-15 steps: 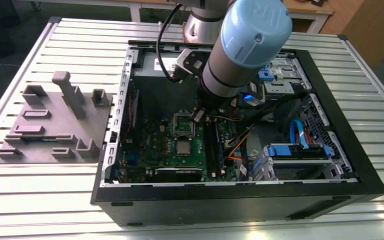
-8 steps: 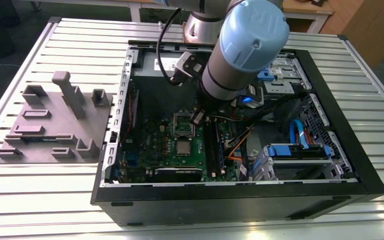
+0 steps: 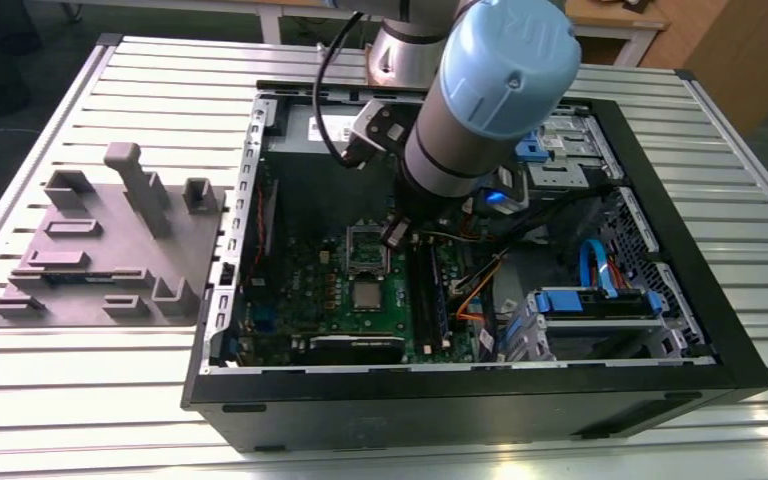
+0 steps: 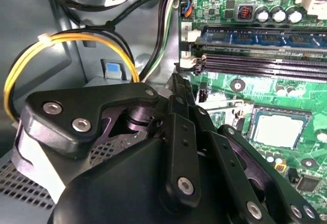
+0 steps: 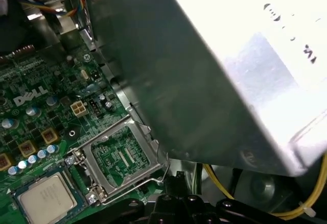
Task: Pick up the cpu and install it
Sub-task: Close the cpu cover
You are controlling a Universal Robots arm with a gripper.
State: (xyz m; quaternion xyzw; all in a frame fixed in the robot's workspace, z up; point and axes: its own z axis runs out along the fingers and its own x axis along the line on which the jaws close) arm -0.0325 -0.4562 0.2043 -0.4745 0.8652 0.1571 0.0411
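The cpu (image 3: 364, 293), a small silver square, lies flat in its socket on the green motherboard (image 3: 317, 310) inside the open computer case. It also shows in both wrist views (image 4: 276, 129) (image 5: 45, 198). Beside it the socket's metal load plate (image 5: 120, 157) (image 3: 368, 252) is flipped open. My gripper (image 3: 395, 235) hangs just above the far end of that plate, apart from the cpu. Its black links run together to a narrow tip (image 4: 179, 81), so it is shut with nothing in it. Its tip (image 5: 171, 178) sits by the plate's wire lever.
A large grey box with a white label (image 5: 230, 81) stands close beside the gripper. Memory slots (image 4: 260, 38) and yellow cables (image 4: 30, 66) lie nearby. Blue drive cages (image 3: 591, 300) fill the case's right side. A grey moulded plate (image 3: 104, 250) rests on the table at the exterior view's left.
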